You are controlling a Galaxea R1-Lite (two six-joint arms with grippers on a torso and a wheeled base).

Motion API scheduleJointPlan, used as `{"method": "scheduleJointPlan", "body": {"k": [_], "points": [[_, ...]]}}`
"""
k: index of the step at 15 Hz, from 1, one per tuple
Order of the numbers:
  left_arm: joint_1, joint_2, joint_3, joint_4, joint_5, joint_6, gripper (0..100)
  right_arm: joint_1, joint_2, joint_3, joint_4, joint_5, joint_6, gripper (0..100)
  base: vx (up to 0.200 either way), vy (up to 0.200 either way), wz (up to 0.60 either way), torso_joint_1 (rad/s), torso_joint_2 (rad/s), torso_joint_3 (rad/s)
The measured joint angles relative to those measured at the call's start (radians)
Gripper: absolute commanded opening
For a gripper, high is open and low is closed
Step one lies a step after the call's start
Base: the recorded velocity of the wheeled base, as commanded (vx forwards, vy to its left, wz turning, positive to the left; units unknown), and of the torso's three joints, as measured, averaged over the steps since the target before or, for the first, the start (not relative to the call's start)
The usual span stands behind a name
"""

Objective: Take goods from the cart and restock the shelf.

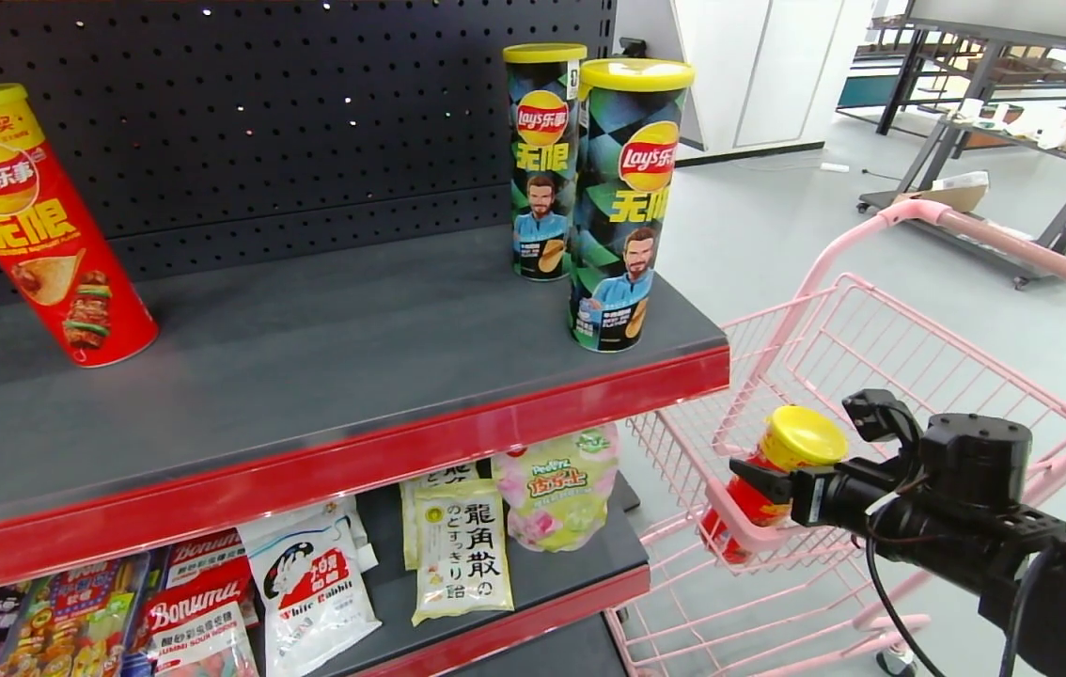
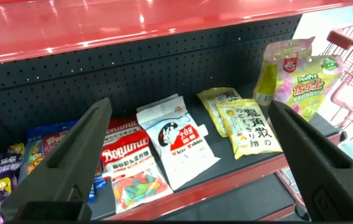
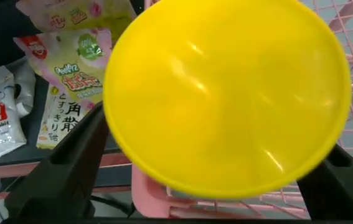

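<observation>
Tilted yellow-lidded red can [image 1: 796,442] at cart [image 1: 768,541] rim

Place: a shop aisle staged inside a larger lab or workshop hall.
Shelving: a retail shelf unit [image 1: 307,367] with dark grey boards, a red edge strip [image 1: 401,444] along each front, and a black pegboard back [image 1: 260,122].
Goods above: tall crisp canisters stand on the top board, a red canister [image 1: 35,226] at the left and two green canisters [image 1: 627,207] at the right end.
Goods below: snack bags [image 1: 462,550] stand side by side on the lower board, leaning back, faces out.
Cart: a pink wire shopping cart [image 1: 871,348] stands just beside the shelf end, with a yellow-lidded canister [image 1: 796,440] at its rim.
Background: pale grey floor [image 1: 759,235], white wall panels [image 1: 759,66], and black metal racks [image 1: 994,141] carrying boxes and loose clutter.
</observation>
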Motion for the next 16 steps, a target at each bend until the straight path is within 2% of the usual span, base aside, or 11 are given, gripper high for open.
{"method": "scheduleJointPlan", "body": {"k": [1,2,8,11,14,16], "points": [[0.000,0.000,0.000,0.000,0.000,0.000,100,0.004,0.011,-0.007,0.000,-0.006,0.000,100,0.000,0.000,0.00,0.000,0.00,0.000],[0.000,0.000,0.000,0.000,0.000,0.000,100,0.009,0.023,-0.011,-0.010,-0.012,-0.001,0,0.000,0.000,0.00,0.000,0.00,0.000],[0.000,0.000,0.000,0.000,0.000,-0.001,100,0.038,0.059,-0.016,-0.052,-0.033,-0.002,0,0.000,0.000,0.00,0.000,0.00,0.000],[0.000,0.000,0.000,0.000,0.000,-0.001,100,0.037,0.022,-0.057,-0.017,-0.083,-0.024,0,0.000,0.000,0.00,0.000,0.00,0.000],[0.000,0.000,0.000,0.000,0.000,-0.001,100,0.020,-0.071,-0.128,0.083,-0.092,-0.096,0,0.000,0.000,0.00,0.000,0.00,0.000],[0.000,0.000,0.000,0.000,0.000,-0.003,100,0.009,-0.165,-0.198,0.237,-0.094,-0.120,0,0.000,0.000,0.00,0.000,0.00,0.000]]}}
